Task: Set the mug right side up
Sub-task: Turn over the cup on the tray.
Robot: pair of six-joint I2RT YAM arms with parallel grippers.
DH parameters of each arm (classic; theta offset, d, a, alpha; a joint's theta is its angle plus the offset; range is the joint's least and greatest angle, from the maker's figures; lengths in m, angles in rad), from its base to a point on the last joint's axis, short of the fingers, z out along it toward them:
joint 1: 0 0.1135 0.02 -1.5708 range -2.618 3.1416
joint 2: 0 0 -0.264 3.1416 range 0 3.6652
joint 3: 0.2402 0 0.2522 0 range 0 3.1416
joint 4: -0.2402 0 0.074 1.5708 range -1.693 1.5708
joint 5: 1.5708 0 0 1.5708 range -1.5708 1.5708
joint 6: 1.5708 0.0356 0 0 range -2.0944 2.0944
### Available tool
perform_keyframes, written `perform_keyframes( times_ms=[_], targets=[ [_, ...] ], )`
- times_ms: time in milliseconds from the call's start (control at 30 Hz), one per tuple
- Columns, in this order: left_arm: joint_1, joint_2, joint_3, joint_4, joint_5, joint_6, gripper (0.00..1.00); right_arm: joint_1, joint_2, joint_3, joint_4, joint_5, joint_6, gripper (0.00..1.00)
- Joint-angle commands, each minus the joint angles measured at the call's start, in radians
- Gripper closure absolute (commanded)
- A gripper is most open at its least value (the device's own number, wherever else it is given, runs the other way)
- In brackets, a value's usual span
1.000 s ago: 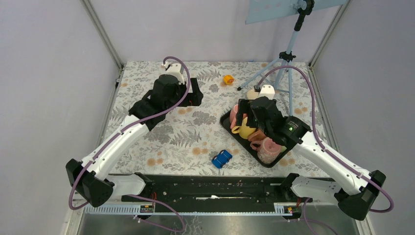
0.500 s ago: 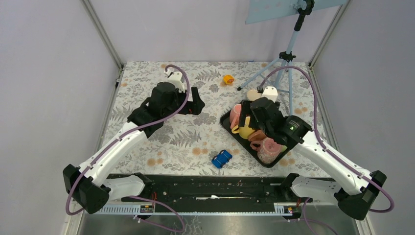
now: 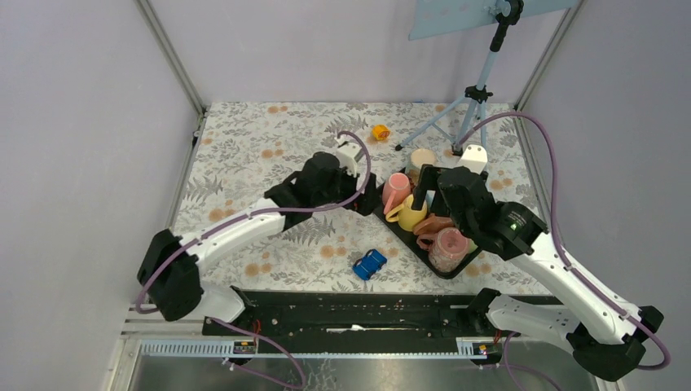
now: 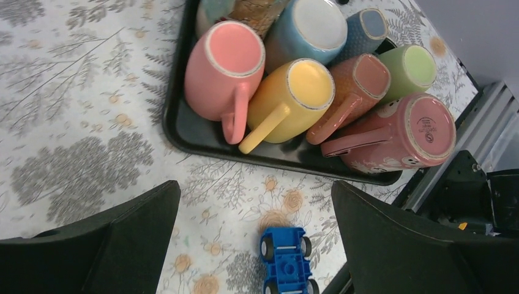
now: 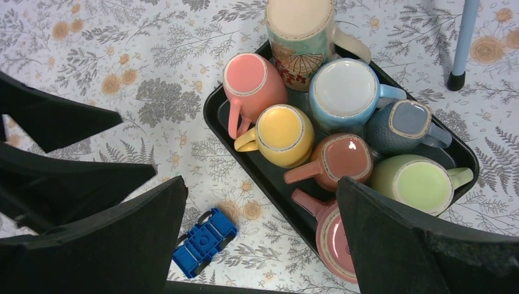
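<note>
While left gripper [image 4: 255, 187] and right gripper [image 5: 262, 180] both gape wide and empty, pink mug [image 4: 225, 67] sits bottom-up in black tray [image 4: 183, 131], touching inverted yellow mug [image 4: 294, 98], handle toward tray edge.

patterned mug [image 4: 254, 8]: cut off at top edge, left wrist view
toy car [image 4: 286, 257]: clipped at bottom edge

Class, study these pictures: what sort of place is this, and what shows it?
Probably a robot lab test cell, not a kitchen: panel walls enclose the table, a tripod stands on it, and overturned mugs fill a tray.
</note>
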Motion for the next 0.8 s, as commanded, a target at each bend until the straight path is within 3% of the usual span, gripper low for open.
perform_keyframes(
  times_ms=[0, 267, 533, 767],
  targets=[
    [-0.021, 0.083, 0.013, 0.203, 0.088, 0.075, 0.01, 0.008, -0.020, 0.050, -0.004, 0.066, -0.001, 0.00],
    [-0.053, 0.276, 0.135, 0.176, -0.032, 0.026, 0.06, 0.008, -0.055, 0.081, -0.004, 0.067, -0.019, 0.00],
    [-0.082, 0.400, 0.224, 0.097, -0.184, -0.037, 0.19, 0.008, -0.067, 0.074, -0.003, 0.044, -0.015, 0.00],
    [-0.091, 0.471, 0.291, 0.069, -0.233, -0.021, 0.29, 0.007, -0.067, 0.071, 0.003, 0.016, -0.016, 0.00]
  ],
)
